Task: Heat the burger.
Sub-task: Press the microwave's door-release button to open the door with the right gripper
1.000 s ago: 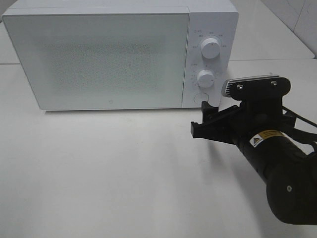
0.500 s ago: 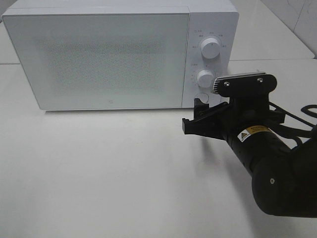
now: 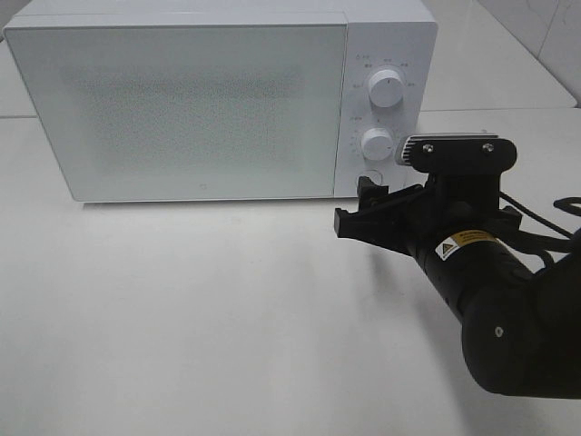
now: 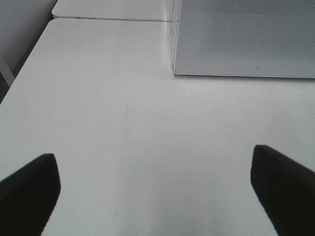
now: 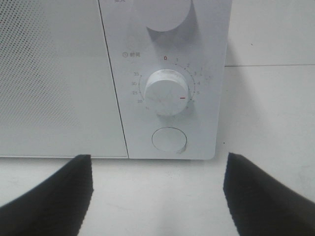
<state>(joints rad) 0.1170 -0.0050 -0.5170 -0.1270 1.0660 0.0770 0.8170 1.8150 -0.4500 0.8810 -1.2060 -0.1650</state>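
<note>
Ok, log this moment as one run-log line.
microwave: door shut; right gripper: open, facing round button; left gripper: open over table; burger: not in view

Right arm (image 3: 508,309): matte black, thick rounded tubular links; one small pale screw head on the broad joint housing.
Warning label (image 3: 461,245): white-and-yellow sticker on the forearm link, black triangle at one end; text too small to read.
Wrist camera (image 3: 458,154): black plate with two bright screws and a ribbed silver end.
Cables (image 3: 545,227): thin, black, beside the wrist.
Right gripper (image 3: 356,207): black, angular, blocky fingers.
Left gripper (image 4: 157,196): two dark fingertips (image 4: 29,191), only their ends visible.
</note>
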